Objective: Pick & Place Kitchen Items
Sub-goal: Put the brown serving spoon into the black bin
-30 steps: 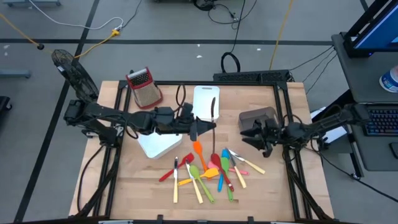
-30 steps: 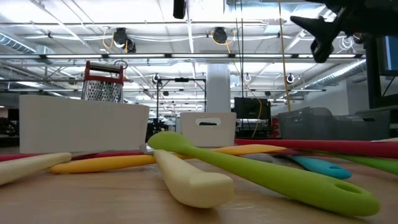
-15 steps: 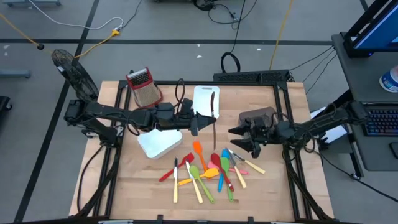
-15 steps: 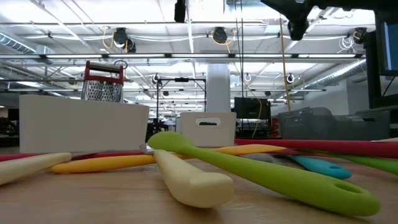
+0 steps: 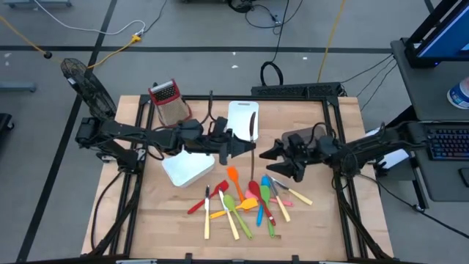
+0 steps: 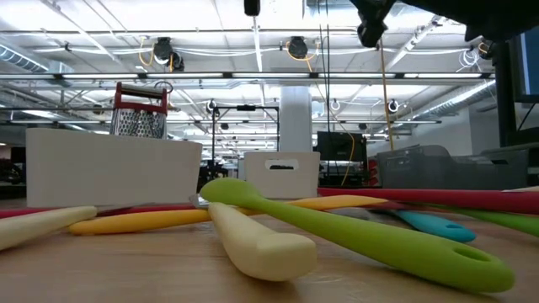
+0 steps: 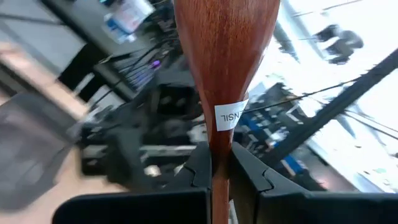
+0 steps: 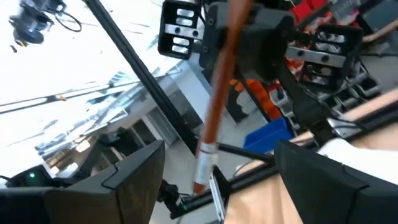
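Handover geometry as I see it: left pincer clenches the wooden spoon upright, and my right pincer, spread wide, faces it close by.

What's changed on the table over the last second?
The right gripper has opened and moved left from beside the grey bin toward the brown wooden utensil. The left gripper, shut on that utensil's handle, has not shifted sideways, holding it between the white bin and the heap. The colourful utensils, the white tray and the grater have not moved.
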You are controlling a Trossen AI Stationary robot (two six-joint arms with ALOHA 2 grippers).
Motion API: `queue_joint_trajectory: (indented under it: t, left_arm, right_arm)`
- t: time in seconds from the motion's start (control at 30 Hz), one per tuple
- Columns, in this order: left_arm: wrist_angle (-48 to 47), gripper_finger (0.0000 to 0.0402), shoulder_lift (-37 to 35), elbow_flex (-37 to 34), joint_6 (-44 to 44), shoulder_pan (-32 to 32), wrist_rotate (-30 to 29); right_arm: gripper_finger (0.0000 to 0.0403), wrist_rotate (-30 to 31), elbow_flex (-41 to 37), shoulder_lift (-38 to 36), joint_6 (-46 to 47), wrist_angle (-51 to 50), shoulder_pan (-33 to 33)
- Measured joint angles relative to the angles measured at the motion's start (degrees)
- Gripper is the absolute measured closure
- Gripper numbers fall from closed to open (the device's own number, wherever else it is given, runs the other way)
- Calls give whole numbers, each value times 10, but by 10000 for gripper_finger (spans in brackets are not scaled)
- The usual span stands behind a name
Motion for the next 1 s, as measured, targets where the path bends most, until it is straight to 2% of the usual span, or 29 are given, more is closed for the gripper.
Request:
queue_joint_trajectory:
  t: [0.33, 0.6, 0.73, 1.0]
  left_arm:
    - [34, 386, 10, 0, 11, 0, -27]
    - [63, 386, 28, 0, 6, 3, -12]
    - [65, 386, 28, 0, 9, 3, -11]
    - [84, 386, 52, 0, -2, 3, -4]
  right_arm:
    - [103, -34, 37, 53, -15, 20, -4]
    - [103, -80, 68, 87, -16, 20, -11]
    - [104, -80, 69, 86, -19, 22, -11]
    - [144, -96, 69, 86, -20, 30, -14]
